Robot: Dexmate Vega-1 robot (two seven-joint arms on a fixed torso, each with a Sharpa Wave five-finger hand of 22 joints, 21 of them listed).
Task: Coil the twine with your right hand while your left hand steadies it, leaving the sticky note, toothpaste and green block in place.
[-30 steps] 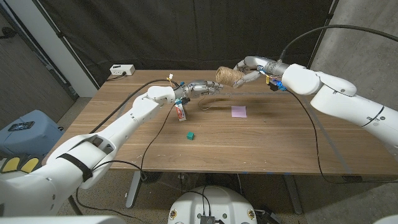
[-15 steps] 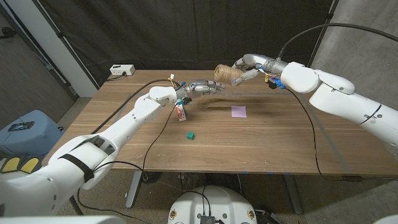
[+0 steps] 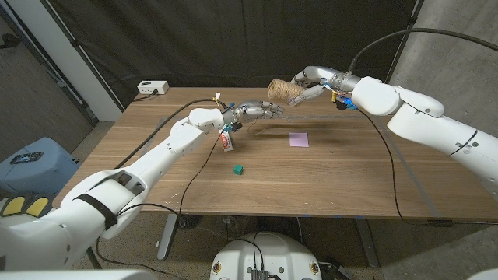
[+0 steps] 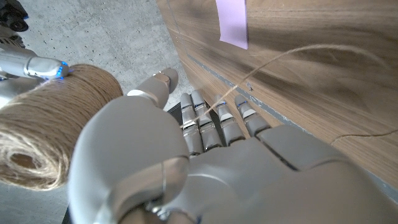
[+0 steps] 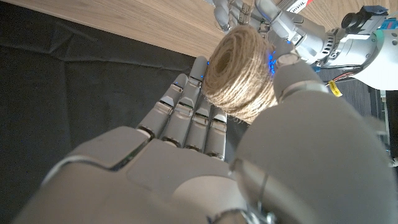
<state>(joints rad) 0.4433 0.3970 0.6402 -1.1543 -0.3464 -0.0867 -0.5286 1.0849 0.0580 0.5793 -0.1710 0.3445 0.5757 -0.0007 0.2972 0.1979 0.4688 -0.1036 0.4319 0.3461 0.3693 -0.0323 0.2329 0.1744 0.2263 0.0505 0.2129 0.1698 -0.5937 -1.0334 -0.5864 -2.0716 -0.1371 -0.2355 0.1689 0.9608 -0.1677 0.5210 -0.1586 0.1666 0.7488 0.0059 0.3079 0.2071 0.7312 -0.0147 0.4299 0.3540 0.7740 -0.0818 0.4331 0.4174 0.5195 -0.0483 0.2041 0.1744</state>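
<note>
My right hand holds a spool of brown twine in the air over the table's far edge; the spool sits between its thumb and fingers. My left hand reaches toward the spool with its fingers stretched out. A loose strand of twine runs between those fingers and trails down over the table. The purple sticky note lies right of centre. The toothpaste tube lies under my left forearm. Nearer me sits the green block.
A white box with a cable sits at the wooden table's back left corner. Black cables hang from both arms across the table. A blue seat stands off the left side. A dark curtain hangs behind.
My right hand has shifted the spool slightly left and up. My left hand has edged a little toward it. The note, tube and block have stayed put.
</note>
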